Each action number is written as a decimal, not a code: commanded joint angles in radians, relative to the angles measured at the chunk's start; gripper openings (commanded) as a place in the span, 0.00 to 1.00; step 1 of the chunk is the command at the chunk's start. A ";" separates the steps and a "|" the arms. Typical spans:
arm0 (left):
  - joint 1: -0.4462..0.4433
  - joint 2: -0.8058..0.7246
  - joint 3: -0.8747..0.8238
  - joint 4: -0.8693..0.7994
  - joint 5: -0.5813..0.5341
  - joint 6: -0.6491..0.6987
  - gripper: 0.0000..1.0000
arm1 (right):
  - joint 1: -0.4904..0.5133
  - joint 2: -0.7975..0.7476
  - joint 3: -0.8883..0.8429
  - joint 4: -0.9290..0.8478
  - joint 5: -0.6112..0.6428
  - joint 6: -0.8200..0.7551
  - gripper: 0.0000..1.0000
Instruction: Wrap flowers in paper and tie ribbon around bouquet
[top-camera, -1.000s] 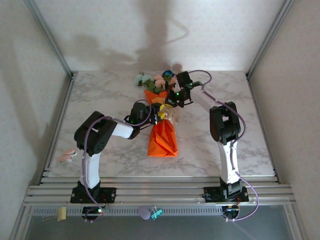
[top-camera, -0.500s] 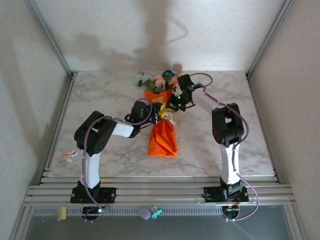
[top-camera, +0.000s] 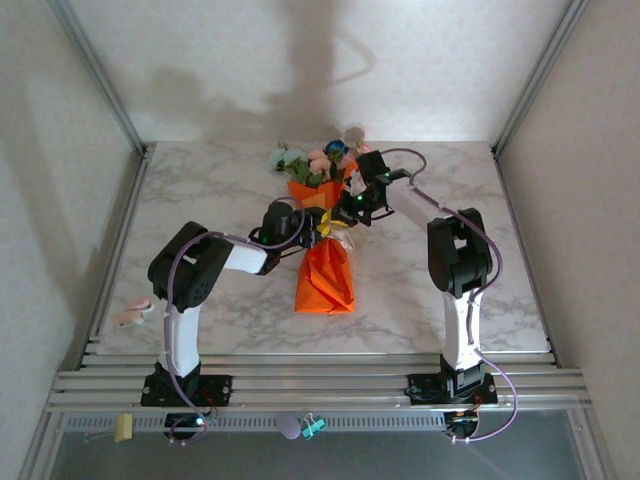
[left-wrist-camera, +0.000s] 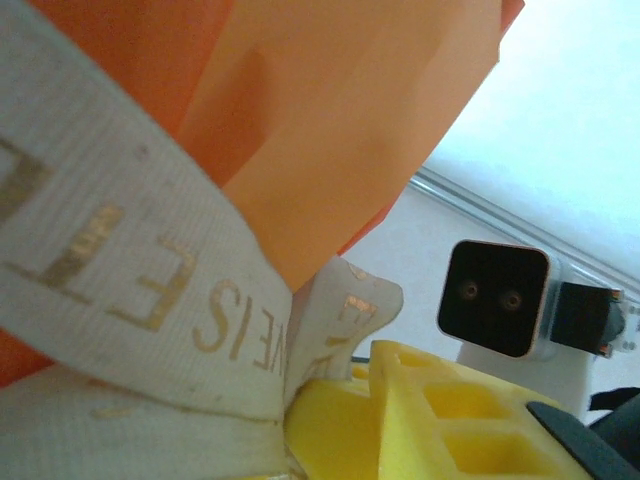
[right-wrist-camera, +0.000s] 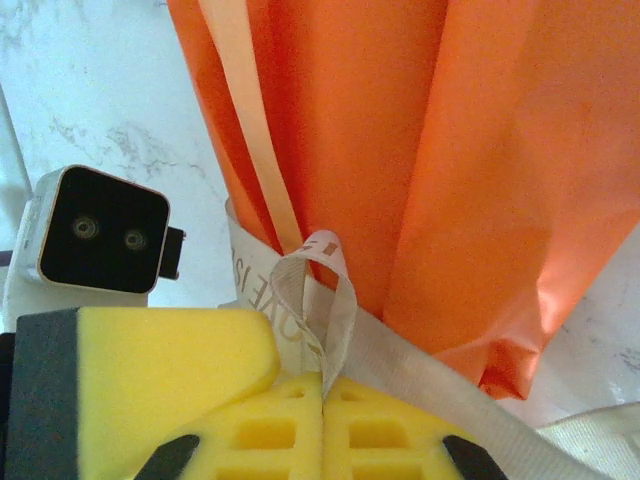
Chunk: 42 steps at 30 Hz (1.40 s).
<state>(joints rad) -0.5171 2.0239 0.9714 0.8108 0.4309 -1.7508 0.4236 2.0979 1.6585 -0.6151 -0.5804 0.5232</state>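
Observation:
The bouquet lies lengthwise on the marble table, its orange paper (top-camera: 325, 278) pinched at the waist and widening toward the flowers (top-camera: 312, 161) at the far end. A cream ribbon (top-camera: 339, 233) with gold letters circles its waist. My left gripper (top-camera: 318, 229) comes in from the left and my right gripper (top-camera: 346, 211) from the right, and both meet at the waist. In the right wrist view a ribbon (right-wrist-camera: 322, 290) loop rises from my shut right gripper (right-wrist-camera: 323, 392) against the paper (right-wrist-camera: 420, 150). In the left wrist view a ribbon (left-wrist-camera: 150, 280) fold is pinched in my left gripper (left-wrist-camera: 365, 400) under the paper (left-wrist-camera: 340, 120).
A small pink object (top-camera: 130, 313) lies at the table's left front corner. Clips (top-camera: 301, 427) hang on the front rail. Metal frame posts (top-camera: 100, 80) and walls close the sides and back. The table (top-camera: 200, 200) is bare marble to the left and right of the bouquet.
My left jaws have closed in on the ribbon. The right arm has drawn slightly right and toward the front with its loop. The bouquet has barely shifted.

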 joint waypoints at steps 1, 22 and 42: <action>-0.001 -0.024 0.023 -0.039 0.029 0.040 0.25 | 0.011 -0.041 -0.006 0.006 -0.042 -0.016 0.00; -0.004 -0.085 0.022 -0.123 0.044 0.029 0.00 | 0.013 -0.240 -0.214 0.249 0.055 -0.199 0.36; -0.014 -0.185 0.019 -0.296 0.054 0.040 0.00 | 0.317 -0.457 -0.817 1.059 0.869 -1.331 0.73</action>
<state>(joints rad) -0.5228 1.8786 0.9802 0.5575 0.4694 -1.7267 0.7246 1.5921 0.8211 0.3302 0.1463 -0.6041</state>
